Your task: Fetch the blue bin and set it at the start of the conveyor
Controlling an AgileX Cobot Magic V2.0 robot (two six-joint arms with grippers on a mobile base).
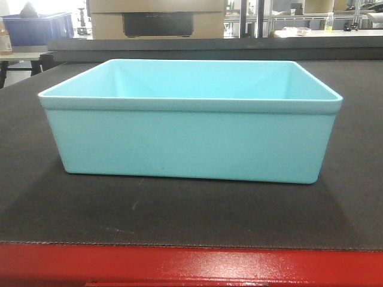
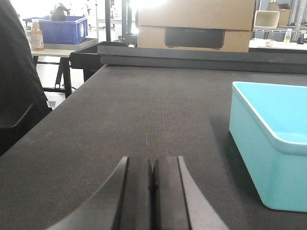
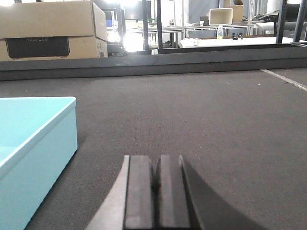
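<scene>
The pale turquoise blue bin point(image 1: 190, 128) stands upright and empty on the dark grey woven belt of the conveyor start point(image 1: 191, 215), behind its red front edge point(image 1: 191, 266). Neither gripper shows in the front view. In the left wrist view my left gripper point(image 2: 152, 165) is shut and empty over the belt, with the bin point(image 2: 271, 143) to its right and apart from it. In the right wrist view my right gripper point(image 3: 156, 165) is shut and empty, with the bin point(image 3: 33, 143) to its left and apart from it.
A cardboard box point(image 1: 157, 18) stands beyond the belt's far edge. A dark blue ribbed bin point(image 2: 60, 29) and a bottle point(image 2: 37, 34) sit on a side table at the far left. A dark shape point(image 2: 17, 81) fills the left wrist view's left edge. Shelving stands far behind.
</scene>
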